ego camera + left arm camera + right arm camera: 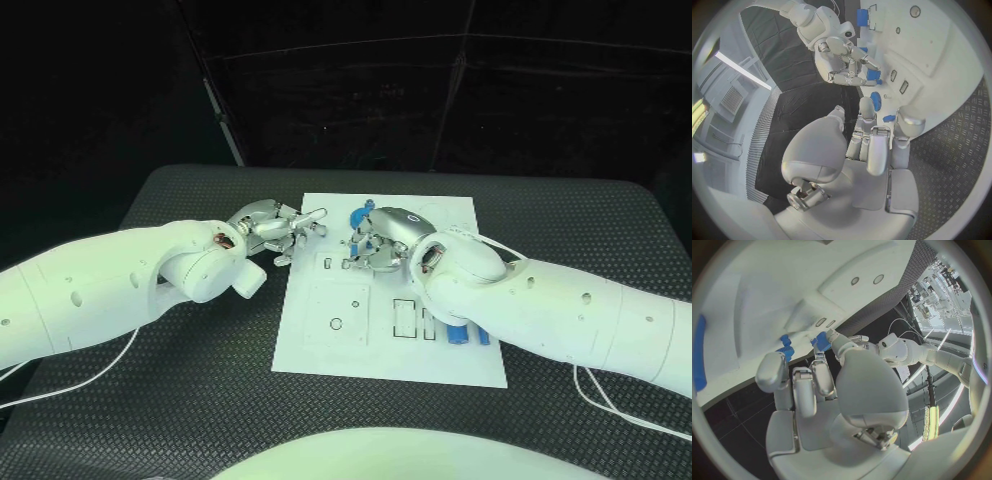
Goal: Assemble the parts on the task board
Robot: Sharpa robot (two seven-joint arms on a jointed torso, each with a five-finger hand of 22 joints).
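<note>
- Nearest the robot, behind the right hand (378,240), a few blue parts (459,335) lie loose on the task board (346,340), still waiting to be placed.
- The right hand pinches a blue part (822,340) in its fingertips, just above the board's far half.
- The left hand (271,228) hovers at the board's edge beside it; its fingers are part open and empty.
- Beyond both hands, a blue disc-like part (875,98) rests on the board.
- Judging by this, assembly is under way on the black counter (188,200), with much left.

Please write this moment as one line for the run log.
left robot hand: empty | right robot hand: holds blue part | both over task board far end
</note>
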